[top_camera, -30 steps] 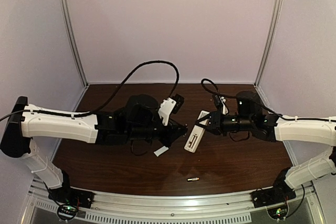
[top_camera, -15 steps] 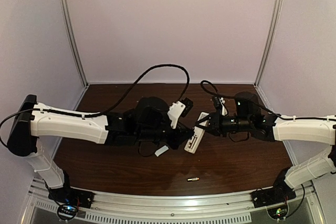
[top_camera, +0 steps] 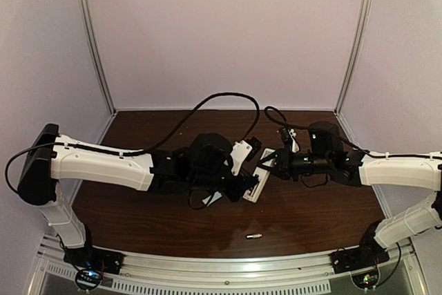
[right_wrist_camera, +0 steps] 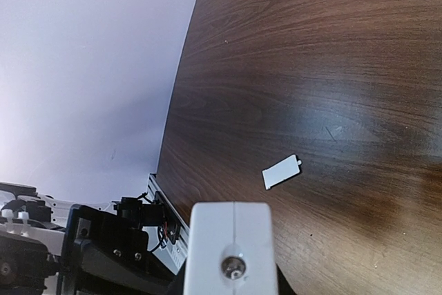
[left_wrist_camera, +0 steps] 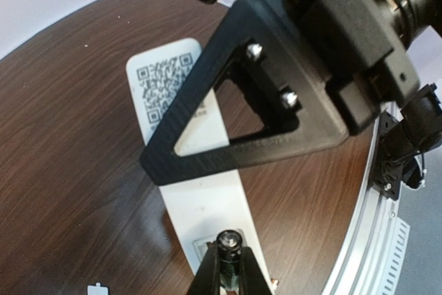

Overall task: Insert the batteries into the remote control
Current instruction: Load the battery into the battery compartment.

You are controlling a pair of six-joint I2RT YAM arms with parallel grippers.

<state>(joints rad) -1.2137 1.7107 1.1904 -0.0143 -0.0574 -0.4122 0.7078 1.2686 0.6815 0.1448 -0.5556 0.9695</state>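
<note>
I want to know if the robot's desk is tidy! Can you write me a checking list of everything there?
Surface: dark wood-grain table.
Job's things: remote control, its label side showing; pinched battery just over one end of it; loose battery lying near the front edge.
Clutter: small white cover lying flat on the table.
Grippers: left gripper shut on the pinched battery; right gripper shut on the remote control.
Cables: long black cable loops above the left arm; short cable by the right wrist.
Surroundings: pale walls, metal posts.
</note>
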